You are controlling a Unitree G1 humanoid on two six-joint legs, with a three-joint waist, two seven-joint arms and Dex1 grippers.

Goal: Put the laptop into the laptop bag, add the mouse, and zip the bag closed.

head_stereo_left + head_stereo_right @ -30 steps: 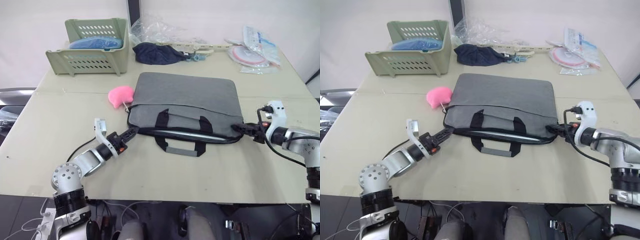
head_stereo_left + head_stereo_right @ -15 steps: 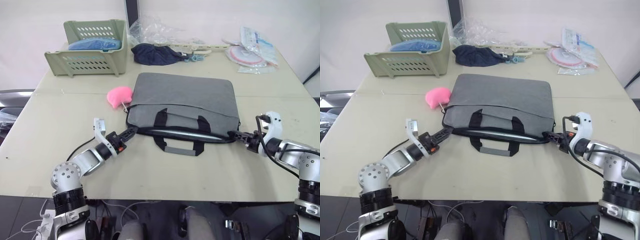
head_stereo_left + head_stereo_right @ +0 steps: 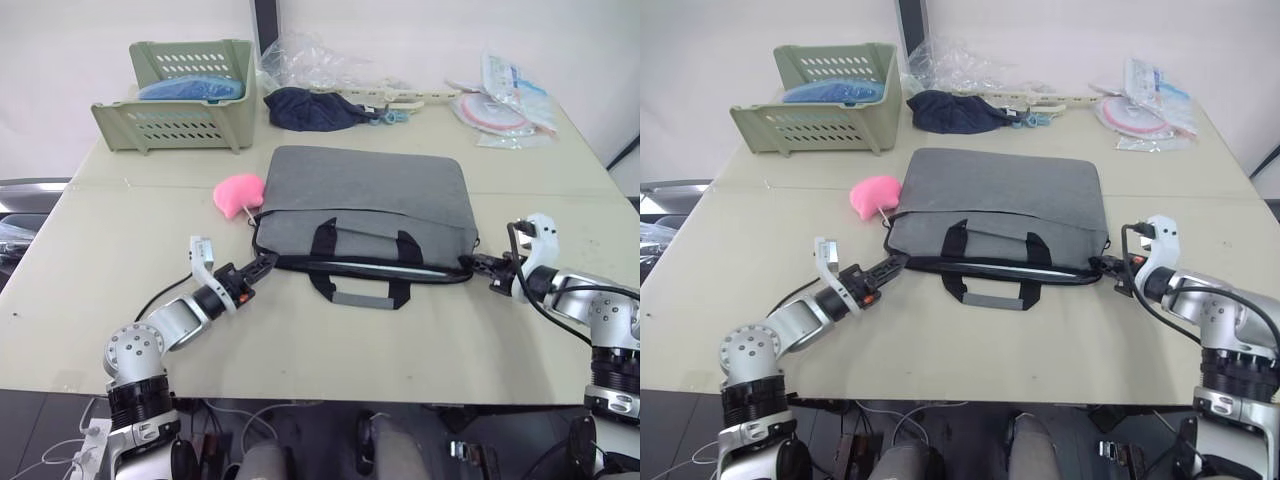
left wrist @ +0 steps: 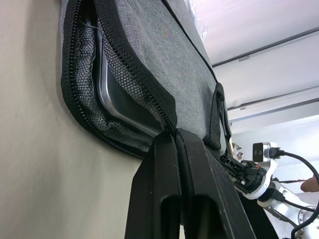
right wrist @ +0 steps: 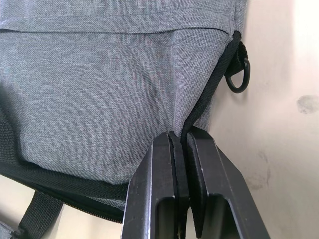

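Note:
The grey laptop bag [image 3: 365,205] lies flat mid-table, handles toward me, its front zip open. Inside the opening shows the silver edge of the laptop [image 4: 106,94]. My left gripper [image 3: 266,262] is at the bag's front left corner, and the left wrist view shows this gripper [image 4: 174,135] shut on the black zip trim. At the front right corner my right gripper [image 3: 479,263] is shut on the black edge seam [image 5: 183,137], just beside a small black D-ring [image 5: 236,79]. The mouse is out of view.
A pink fluffy blob [image 3: 242,190] touches the bag's left side. At the back stand a green basket [image 3: 180,95], a navy cloth bundle [image 3: 315,108] and plastic packets [image 3: 505,100]. Bare tabletop [image 3: 400,350] lies in front of the bag.
My right gripper stayed at the bag's right corner and closed on its edge. The left gripper has kept its hold.

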